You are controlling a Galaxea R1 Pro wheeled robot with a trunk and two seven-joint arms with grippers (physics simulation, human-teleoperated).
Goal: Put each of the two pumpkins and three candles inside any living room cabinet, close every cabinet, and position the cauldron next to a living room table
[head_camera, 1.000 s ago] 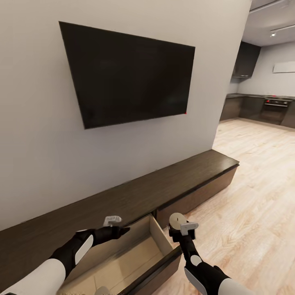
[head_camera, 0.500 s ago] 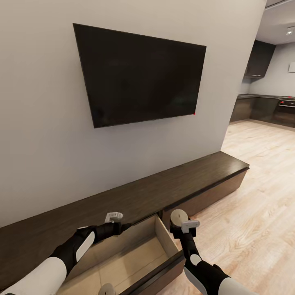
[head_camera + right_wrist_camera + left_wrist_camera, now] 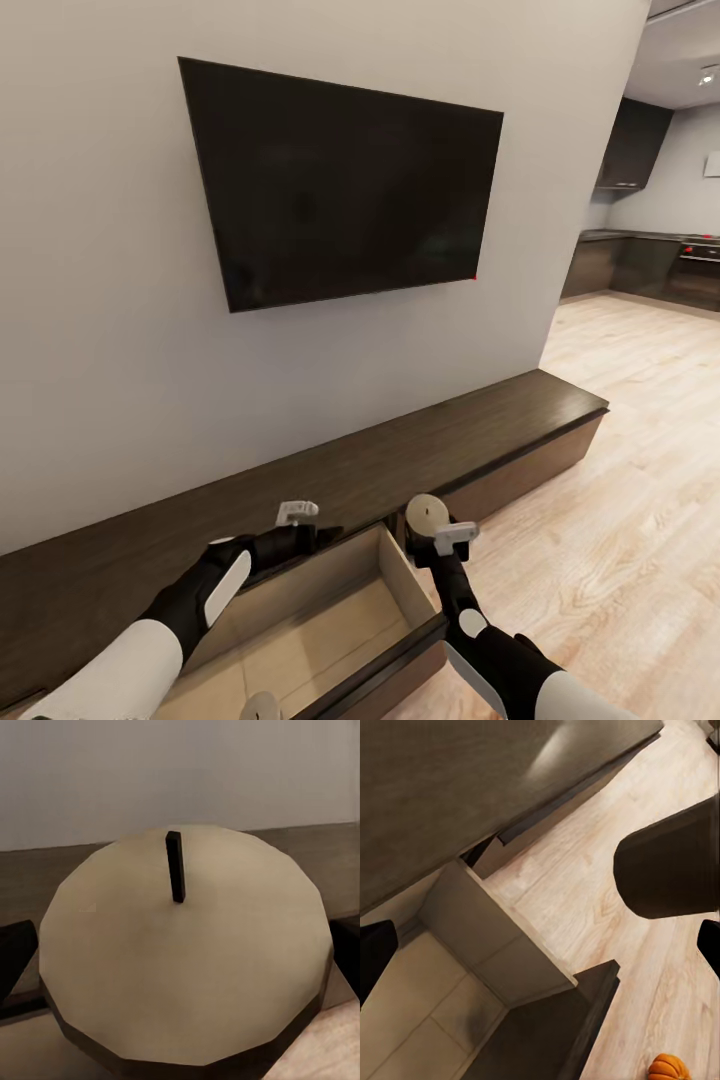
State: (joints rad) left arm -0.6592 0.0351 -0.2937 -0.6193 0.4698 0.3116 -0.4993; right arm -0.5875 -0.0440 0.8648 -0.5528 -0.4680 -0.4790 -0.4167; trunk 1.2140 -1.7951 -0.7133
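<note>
The open pale-lined drawer (image 3: 330, 625) of the long, low dark-brown wooden cabinet (image 3: 420, 455) is serving as the landmark here. Nearest the robot, at the drawer's front edge, a small pale round shape (image 3: 260, 707) is poking into the head view; it is too cropped to name.

Just past the drawer's right front corner, the right gripper (image 3: 432, 528) is holding a short, stubby tan-beige candle with a thin dark wick (image 3: 184, 952), its dark fingers (image 3: 15, 960) flanking the wax on both sides. In the head view the candle's flat top is facing up and back toward the robot, so its long axis is standing tilted rather than truly upright.

The coming move appears to turn on one relation: the drawer's hollow is lying to the left of and below the held candle, with the drawer's right side wall (image 3: 405, 580) standing between them. The right arm is plainly the one for the job, needing to carry the candle leftward over that wall before lowering.

Over the drawer's back edge, the left gripper (image 3: 318, 538) is hovering empty; how wide its fingers are standing cannot be told. Its wrist view is catching a small round orange ribbed pumpkin (image 3: 669, 1067) lying on the light wooden floor (image 3: 620, 540) beyond the drawer's dark front.

Farther back, above the cabinet, a large black wall-mounted television (image 3: 340, 185) is hanging.
</note>
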